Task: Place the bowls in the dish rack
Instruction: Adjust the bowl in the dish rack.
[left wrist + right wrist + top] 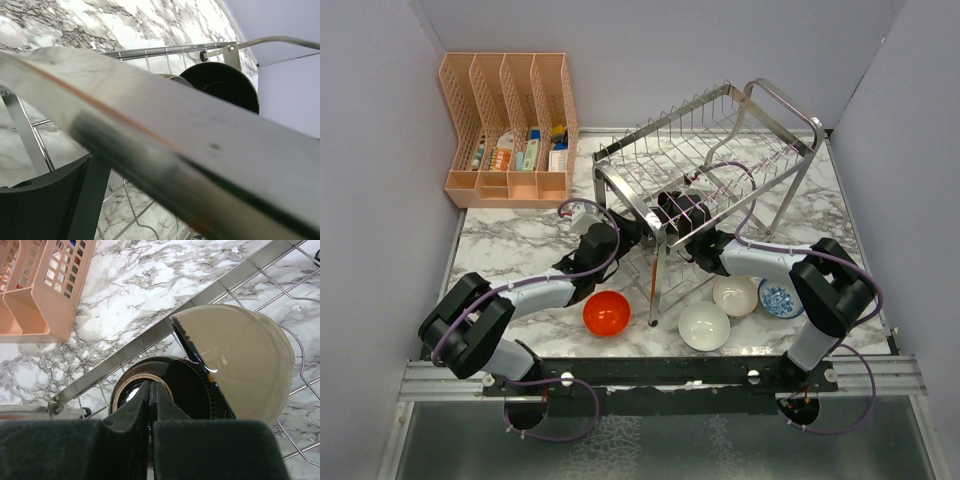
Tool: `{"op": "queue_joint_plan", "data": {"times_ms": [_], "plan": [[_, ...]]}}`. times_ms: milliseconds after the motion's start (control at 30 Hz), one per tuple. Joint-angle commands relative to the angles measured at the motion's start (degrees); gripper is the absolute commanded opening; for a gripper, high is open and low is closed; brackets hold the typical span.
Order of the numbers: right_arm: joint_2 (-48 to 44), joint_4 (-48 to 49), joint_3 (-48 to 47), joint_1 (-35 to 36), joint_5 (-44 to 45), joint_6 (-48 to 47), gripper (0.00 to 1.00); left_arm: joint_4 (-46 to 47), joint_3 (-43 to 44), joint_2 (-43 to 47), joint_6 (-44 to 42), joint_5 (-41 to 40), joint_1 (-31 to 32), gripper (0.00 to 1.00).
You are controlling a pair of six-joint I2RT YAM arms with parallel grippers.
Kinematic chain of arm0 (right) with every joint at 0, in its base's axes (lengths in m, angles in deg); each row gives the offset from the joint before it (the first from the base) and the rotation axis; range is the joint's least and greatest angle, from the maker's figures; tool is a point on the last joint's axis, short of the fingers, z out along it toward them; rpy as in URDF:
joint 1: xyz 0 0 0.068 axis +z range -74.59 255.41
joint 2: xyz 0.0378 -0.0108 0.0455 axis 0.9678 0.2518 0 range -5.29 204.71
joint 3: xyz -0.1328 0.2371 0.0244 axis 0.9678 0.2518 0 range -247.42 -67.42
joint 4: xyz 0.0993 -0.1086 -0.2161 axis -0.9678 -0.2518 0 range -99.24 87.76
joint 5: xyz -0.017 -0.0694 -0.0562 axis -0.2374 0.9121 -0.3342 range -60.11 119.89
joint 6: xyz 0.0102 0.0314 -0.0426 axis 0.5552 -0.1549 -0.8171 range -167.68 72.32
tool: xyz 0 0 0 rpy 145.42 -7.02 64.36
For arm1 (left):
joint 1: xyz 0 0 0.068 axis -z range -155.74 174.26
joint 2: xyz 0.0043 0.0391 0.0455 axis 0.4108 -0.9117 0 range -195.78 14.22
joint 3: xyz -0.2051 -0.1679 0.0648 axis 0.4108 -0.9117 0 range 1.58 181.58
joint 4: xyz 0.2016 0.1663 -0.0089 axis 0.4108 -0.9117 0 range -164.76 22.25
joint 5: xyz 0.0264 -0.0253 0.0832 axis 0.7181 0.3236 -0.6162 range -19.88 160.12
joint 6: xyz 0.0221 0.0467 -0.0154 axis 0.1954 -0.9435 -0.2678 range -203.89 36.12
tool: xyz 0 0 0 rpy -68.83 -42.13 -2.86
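Note:
The steel dish rack stands mid-table, and both arms reach under its upper tier. The dark brown bowl lies on its side on the lower wires, cream outside facing right. My right gripper is shut, its tips at the bowl's foot ring with nothing seen between them. In the left wrist view a blurred rack bar fills the picture. One black finger stands far to the side, and the brown bowl lies beyond it, apart. On the table sit the red, white, beige-pink and blue-patterned bowls.
A peach plastic organiser with small items stands at the back left, also at the edge of the right wrist view. The rack's legs come down between the two arms. Purple walls close in the table on three sides.

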Motion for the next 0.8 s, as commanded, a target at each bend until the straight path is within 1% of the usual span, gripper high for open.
{"op": "queue_joint_plan", "data": {"times_ms": [0,167,300,467,667,767], "plan": [[3.2,-10.5,2.2,-1.3,2.8,-1.3,0.01,-2.1,2.1,-2.2,1.2,0.0,0.4,0.69],[2.0,-10.1,3.4,-2.3,2.9,-0.9,0.01,-0.6,2.3,-3.0,1.3,0.4,0.5,0.7],[1.2,-9.5,3.4,-2.3,2.0,-1.9,0.01,-0.9,3.9,-4.1,1.3,1.1,0.6,0.75],[1.1,-9.8,3.1,-2.4,1.5,-1.9,0.01,-6.5,8.0,-5.7,0.5,0.7,0.7,0.79],[2.3,-10.0,3.3,-2.9,0.8,-1.2,0.01,-6.7,8.6,-5.5,0.0,0.1,0.8,0.8],[0.5,-5.8,5.1,-3.0,-1.1,-3.8,0.05,-6.8,8.3,-4.9,-0.3,0.1,0.8,0.8]]}}
